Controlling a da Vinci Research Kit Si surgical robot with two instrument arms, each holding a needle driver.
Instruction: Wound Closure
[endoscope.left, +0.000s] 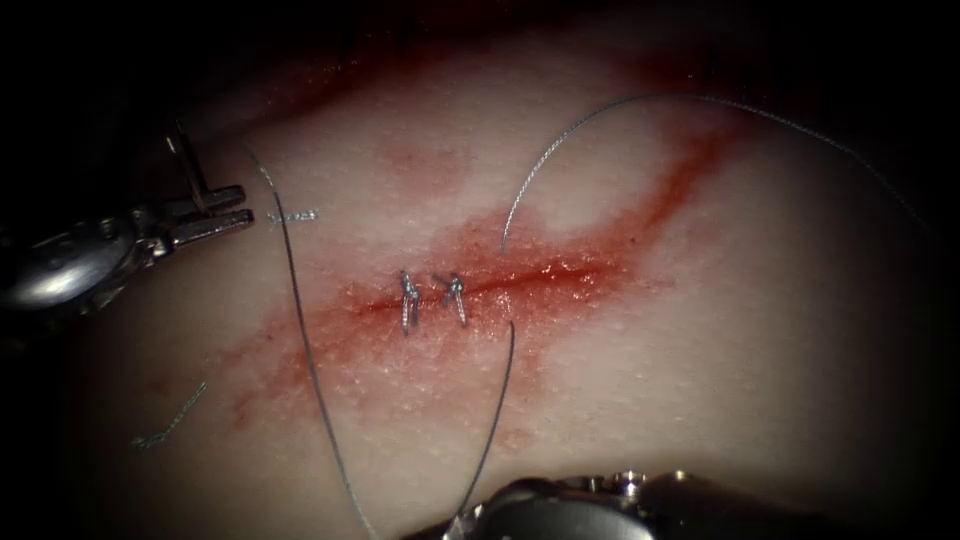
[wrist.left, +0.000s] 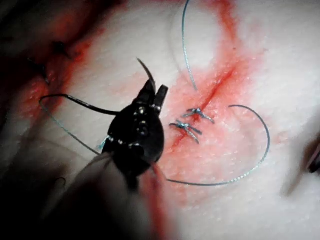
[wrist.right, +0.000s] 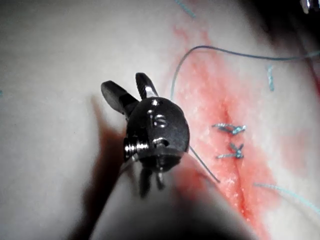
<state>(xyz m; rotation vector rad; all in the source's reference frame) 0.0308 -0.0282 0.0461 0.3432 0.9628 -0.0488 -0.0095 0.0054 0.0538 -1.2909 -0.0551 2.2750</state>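
1. The right tool (wrist.right: 131, 90) is mostly cut off at the endoscope view's lower edge; its jaws stand apart, empty.
2. The left tool (endoscope.left: 215, 212), well left of the cut (endoscope.left: 520, 282), grips the dark curved needle (endoscope.left: 190, 170) near one end, clear of the pale, pebbly tissue (endoscope.left: 700, 380).
3. Thin thread (endoscope.left: 600, 115) arcs across the tissue and enters beside the cut; two knotted stitches (endoscope.left: 430, 298) cross it amid red fluid (endoscope.left: 560, 270).

Two tools (endoscope.left: 215, 215) (wrist.right: 129, 92), two knotted stitches (endoscope.left: 408, 300) (endoscope.left: 455, 295), two cut thread ends (endoscope.left: 292, 216) (endoscope.left: 168, 425).
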